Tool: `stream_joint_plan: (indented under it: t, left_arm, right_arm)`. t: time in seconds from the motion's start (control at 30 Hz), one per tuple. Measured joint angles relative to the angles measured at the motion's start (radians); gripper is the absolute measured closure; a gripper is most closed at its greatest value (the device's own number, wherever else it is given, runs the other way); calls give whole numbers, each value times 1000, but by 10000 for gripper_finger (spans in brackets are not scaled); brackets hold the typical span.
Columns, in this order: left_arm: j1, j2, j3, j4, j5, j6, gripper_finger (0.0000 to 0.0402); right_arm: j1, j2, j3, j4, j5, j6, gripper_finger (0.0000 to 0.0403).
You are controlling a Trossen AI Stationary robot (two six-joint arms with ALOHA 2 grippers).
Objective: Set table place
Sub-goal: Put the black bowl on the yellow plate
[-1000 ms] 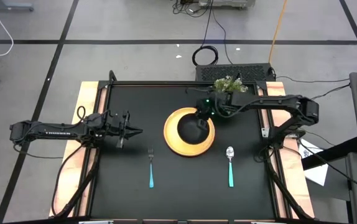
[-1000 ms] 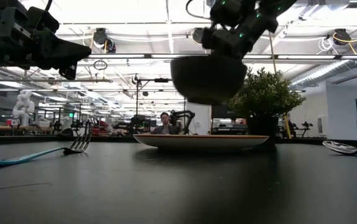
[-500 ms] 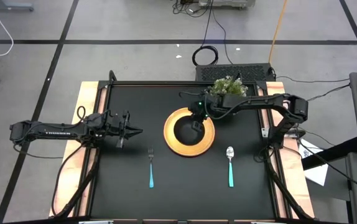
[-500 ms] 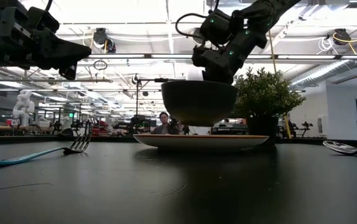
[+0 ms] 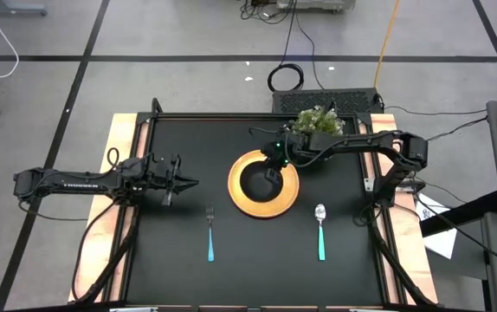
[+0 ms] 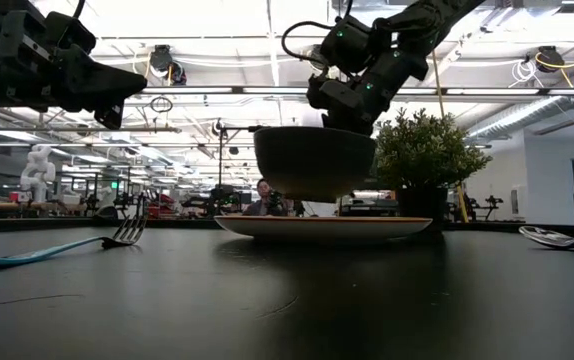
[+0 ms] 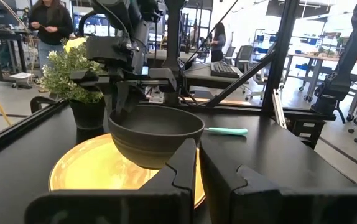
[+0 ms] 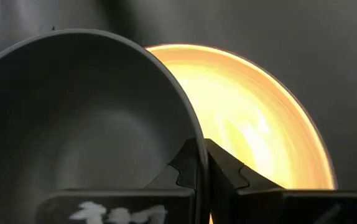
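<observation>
Pinching the black bowl (image 6: 314, 163) by its rim, the right gripper (image 5: 274, 162) holds it just above the yellow plate (image 5: 242, 198), clear of the plate's surface in the low view. Potted plant (image 5: 318, 119) just behind that gripper. Fork (image 5: 210, 232) and spoon (image 5: 320, 230) lie on the table (image 5: 179, 269), either side of the plate. Left gripper (image 5: 184, 183) hovers well off to the plate's left, fingers closed on nothing.

1. One yellow plate (image 5: 264, 205).
2. One black bowl (image 6: 314, 161).
3. One fork (image 5: 210, 231) with a teal handle.
4. One spoon (image 5: 320, 229) with a teal handle.
5. One potted plant (image 5: 318, 119).
6. Two robot hands: left hand (image 5: 186, 183), right hand (image 5: 274, 158).
</observation>
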Motion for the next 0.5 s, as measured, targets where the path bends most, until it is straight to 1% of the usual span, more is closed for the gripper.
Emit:
stream_joint_plan:
  t: [0.27,0.4,0.5]
  left_arm:
    - [0,0,0,-2,0,-4,376]
    - [0,0,0,-2,0,-4,376]
    - [0,0,0,-3,0,-3,376]
  right_arm:
    - [0,1,-32,8,4,3,399]
    - [0,1,-42,4,31,2,399]
    - [0,2,-53,5,32,2,399]
